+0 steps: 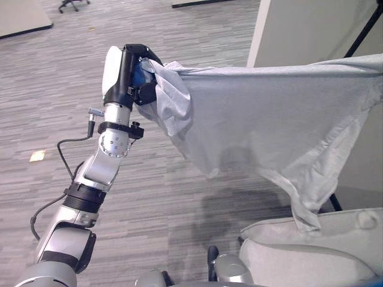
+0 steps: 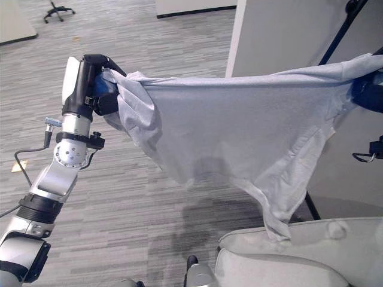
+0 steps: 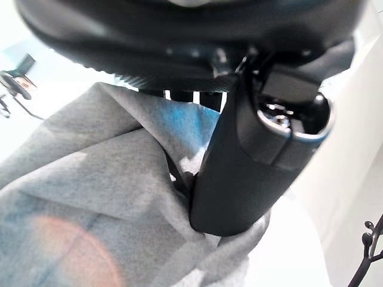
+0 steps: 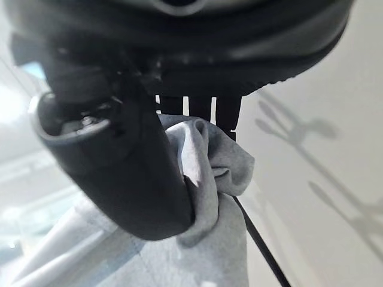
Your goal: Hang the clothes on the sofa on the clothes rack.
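Above grey carpet (image 1: 179, 54), both robot hands (image 1: 134, 75) (image 2: 368, 92) grip a stretched grey shirt (image 1: 269, 119).

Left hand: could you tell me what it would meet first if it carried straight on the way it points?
Only the grey shirt the left hand grips; past that the way looks free, though depth is unclear.

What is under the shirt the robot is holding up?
Under the grey shirt, stretched between the left hand and right hand, lie grey carpet and the sofa. The floor directly behind the shirt is hidden.
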Tool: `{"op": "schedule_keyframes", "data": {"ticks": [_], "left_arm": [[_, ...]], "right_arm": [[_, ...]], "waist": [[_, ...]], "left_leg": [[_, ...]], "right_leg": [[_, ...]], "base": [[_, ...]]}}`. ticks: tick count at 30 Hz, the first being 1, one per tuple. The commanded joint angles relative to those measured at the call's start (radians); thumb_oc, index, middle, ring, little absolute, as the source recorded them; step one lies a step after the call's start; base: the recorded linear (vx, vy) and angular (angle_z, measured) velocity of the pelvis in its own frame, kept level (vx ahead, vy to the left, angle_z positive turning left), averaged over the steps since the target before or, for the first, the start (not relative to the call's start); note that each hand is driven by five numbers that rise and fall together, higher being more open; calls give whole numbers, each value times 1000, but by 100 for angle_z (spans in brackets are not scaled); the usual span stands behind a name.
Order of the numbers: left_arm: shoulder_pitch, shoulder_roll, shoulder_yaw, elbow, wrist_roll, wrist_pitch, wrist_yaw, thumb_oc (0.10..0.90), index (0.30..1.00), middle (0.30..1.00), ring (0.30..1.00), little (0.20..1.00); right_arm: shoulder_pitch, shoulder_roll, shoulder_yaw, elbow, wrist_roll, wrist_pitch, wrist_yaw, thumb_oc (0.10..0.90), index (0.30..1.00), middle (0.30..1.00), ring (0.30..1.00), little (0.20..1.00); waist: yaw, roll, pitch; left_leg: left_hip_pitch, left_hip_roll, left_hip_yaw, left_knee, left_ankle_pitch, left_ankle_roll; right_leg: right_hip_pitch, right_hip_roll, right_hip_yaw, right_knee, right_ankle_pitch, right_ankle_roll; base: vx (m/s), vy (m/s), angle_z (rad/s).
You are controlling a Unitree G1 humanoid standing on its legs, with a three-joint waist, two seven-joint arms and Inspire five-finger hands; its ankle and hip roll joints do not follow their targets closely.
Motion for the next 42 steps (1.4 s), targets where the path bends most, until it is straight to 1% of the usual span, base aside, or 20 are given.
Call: {"op": "schedule_keyframes", "data": {"ticks": [1, 4, 6, 7, 10, 14, 15, 16, 18, 19, 22, 24, 26, 27, 32, 36, 37, 38, 40, 42], "left_arm": [[-4, 109, 143, -58, -3, -39, 97, 400, 300, 300, 300, 300], [7, 131, 144, -70, -2, -42, 107, 400, 300, 300, 300, 300], [19, 141, 154, -80, -7, -43, 101, 400, 300, 300, 300, 300], [29, 165, 162, -95, -13, -46, 104, 400, 300, 300, 300, 300], [62, 205, 205, -124, -11, -52, 101, 400, 300, 300, 300, 300], [39, 228, 210, -143, -19, -53, 117, 400, 300, 300, 300, 300], [38, 229, 212, -141, -20, -53, 117, 400, 300, 300, 300, 300], [22, 250, 211, -157, -18, -47, 126, 400, 300, 300, 300, 300], [23, 249, 219, -160, -18, -45, 127, 400, 300, 300, 300, 300], [19, 267, 233, -166, -4, -41, 124, 400, 300, 300, 300, 300], [26, 281, 265, -182, 12, -41, 126, 400, 300, 300, 300, 300], [52, 280, 299, -193, 21, -38, 122, 400, 300, 300, 300, 300], [69, 276, 320, -203, 29, -39, 116, 400, 300, 300, 300, 300], [77, 266, 344, -202, 37, -39, 119, 400, 300, 300, 300, 300], [73, 153, 323, -224, -7, -68, 104, 400, 300, 300, 300, 300], [68, 106, 309, -232, -58, -79, 112, 400, 300, 300, 300, 300], [53, 79, 303, -238, -88, -91, 132, 400, 300, 300, 300, 300], [53, 79, 302, -238, -89, -92, 133, 400, 300, 300, 300, 300], [62, 77, 332, -252, -110, -88, 165, 400, 300, 300, 300, 300], [69, 77, 364, -262, -114, -86, 202, 400, 300, 300, 300, 300]], "right_arm": [[-87, -129, -50, 42, 26, -27, -78, 400, 300, 300, 300, 300], [-111, -123, -24, 84, 40, -33, -94, 400, 300, 300, 300, 300], [-128, -121, -5, 95, 37, -28, -86, 400, 300, 300, 300, 300], [-155, -119, 14, 96, 30, -19, -84, 400, 300, 300, 300, 300], [-199, -116, 49, 112, 28, -11, -66, 400, 300, 300, 300, 300], [-265, -127, 101, 132, 6, -5, -78, 400, 300, 300, 300, 300], [-274, -127, 108, 135, 6, -6, -78, 400, 300, 300, 300, 300], [-327, -118, 148, 129, -5, 2, -83, 400, 300, 300, 300, 300], [-355, -108, 165, 128, -3, 2, -89, 400, 300, 300, 300, 300], [-377, -67, 183, 111, -14, 3, -89, 400, 300, 300, 300, 300], [-421, -63, 212, 62, -40, 3, -87, 400, 300, 300, 300, 300], [-451, -56, 227, 51, -38, 7, -93, 400, 300, 300, 300, 300], [-455, -54, 230, 49, -37, 8, -96, 400, 300, 300, 300, 300], [-450, -62, 217, 46, -33, 10, -104, 400, 300, 300, 300, 300], [-372, -81, 129, 18, -27, -3, -115, 400, 300, 300, 300, 300], [-311, -105, 64, -27, -23, -15, -111, 400, 300, 300, 300, 300], [-315, -106, 64, -40, -7, -26, -109, 400, 300, 300, 300, 300], [-316, -108, 65, -39, -6, -27, -109, 400, 300, 300, 300, 300], [-345, -125, 78, -57, 11, -30, -103, 400, 300, 300, 300, 300], [-377, -131, 96, -69, 19, -27, -101, 400, 300, 300, 300, 300]], "waist": [[37, -62, -129], [64, -78, -127], [79, -66, -134], [105, -37, -142], [115, -20, -171], [128, -14, -179], [132, -12, -179], [123, 4, -147], [120, 13, -133], [117, 28, -124], [120, 23, -124], [124, 25, -128], [118, 27, -130], [106, 20, -129], [88, -1, -155], [72, 16, -176], [75, 19, -187], [75, 21, -185], [100, 11, -175], [124, -11, -162]], "left_leg": [[-6, -18, -72, -237, 28, 13], [-146, -22, -96, -347, 88, -7], [-121, -33, -121, -347, 66, -8], [-99, -58, -196, -347, 91, -18], [-52, -70, -178, -347, 124, 0], [25, -104, -85, -347, 76, 61], [23, -101, -79, -347, 79, 62], [84, -100, -24, -347, 40, 93], [99, -90, 12, -347, 30, 102], [141, -79, 77, -347, -13, 105], [198, -79, 135, -347, -75, 81], [235, -74, 183, -347, -93, 61], [253, -68, 197, -347, -100, 50], [278, -67, 224, -347, -113, 37], [326, -89, 230, -347, -153, 40], [368, -76, 207, -347, -146, 34], [372, -50, 209, -250, -98, 5], [367, -41, 207, -234, -100, -4], [275, 41, 147, 92, 18, -46], [193, 80, 71, 327, 91, -59]], "right_leg": [[89, 41, 48, -194, 57, 146], [162, 54, 98, -194, 30, 133], [164, 65, 135, -194, 25, 141], [183, 80, 181, -194, -1, 136], [225, 43, 226, -177, 4, 153], [148, -47, 226, 96, 137, 208], [140, -46, 233, 102, 139, 209], [20, -96, 201, 309, 240, 218], [-37, -123, 159, 388, 247, 215], [-96, -201, 32, 435, 216, 220], [-146, -244, -125, 247, 160, 250], [-173, -210, -236, 20, 167, 266], [-183, -171, -258, -104, 203, 274], [-239, -157, -284, -194, 226, 305], [-206, -155, -306, -194, 256, 295], [-167, -138, -307, -192, 249, 273], [-131, -113, -311, -194, 212, 249], [-129, -108, -313, -194, 206, 244], [-53, -45, -279, -194, 114, 185], [-7, -9, -239, -194, 68, 139]], "base": [[386, 7, -51], [443, -15, -35], [339, 60, -55], [277, 67, -92], [611, 208, -100], [349, 181, -88], [275, 288, -83], [228, 302, -77], [215, 269, -79], [318, 204, -64], [350, 84, -91], [259, -26, -116], [244, -52, -93], [348, -69, -73], [318, -98, -33], [283, -157, 3], [344, -260, 7], [428, -401, 9], [410, -398, -13], [284, -281, -64]]}}
